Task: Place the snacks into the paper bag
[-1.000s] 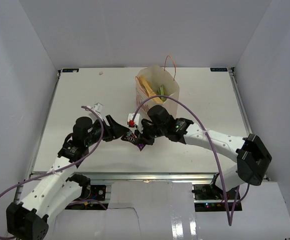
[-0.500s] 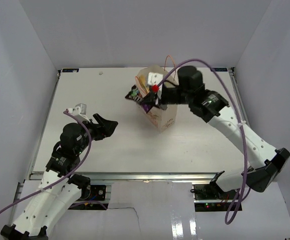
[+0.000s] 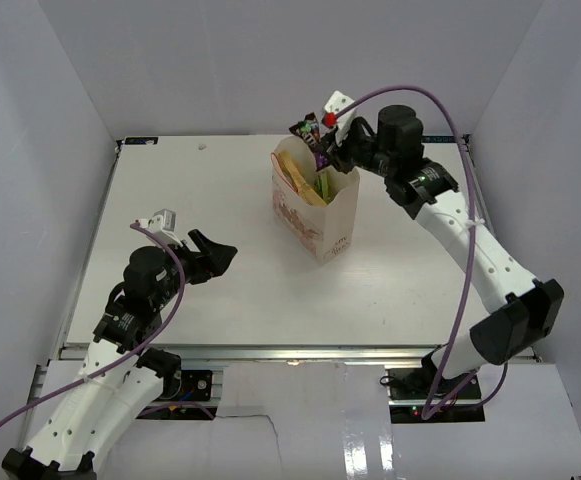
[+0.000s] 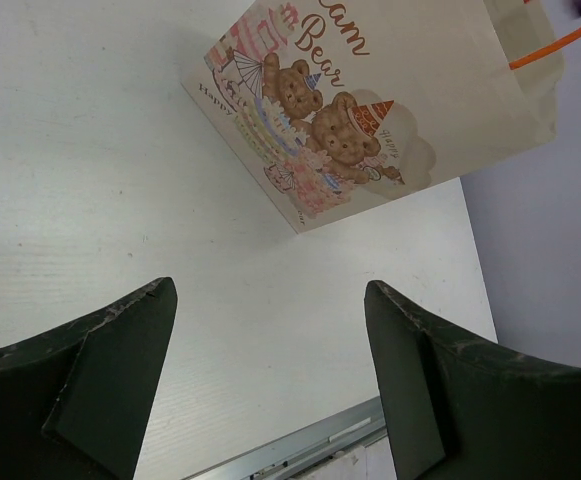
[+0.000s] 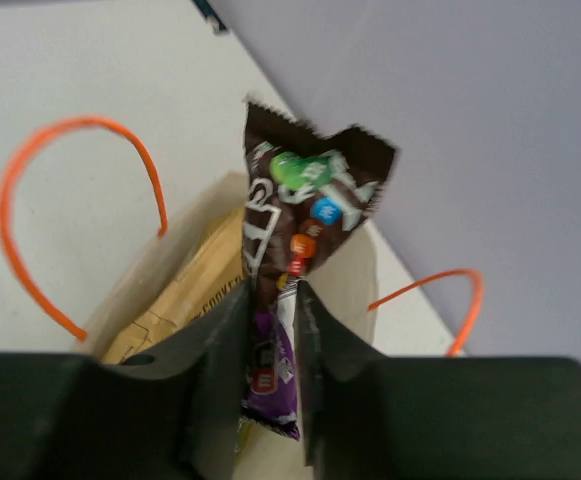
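Note:
The cream paper bag (image 3: 322,215) stands upright mid-table, with orange handles (image 5: 30,210) and a bear print on its side (image 4: 340,130). A yellow packet (image 3: 300,180) and something green sit inside it. My right gripper (image 3: 315,135) is starting to let go of a brown and purple candy wrapper (image 5: 295,250) just above the bag's open mouth. In the right wrist view the wrapper sticks up between the fingers (image 5: 220,350), over the bag's opening. My left gripper (image 3: 220,255) is open and empty, well above the table to the left of the bag.
White walls close in the table on three sides. The table's front metal rail (image 4: 300,450) shows below the left gripper. The right arm's purple cable (image 3: 440,110) arches above the bag's right side.
My right gripper lifted the brown and purple wrapper higher, carried it back, and is now starting to let go of it above the bag's mouth. The left gripper drew back left a little and opened wider.

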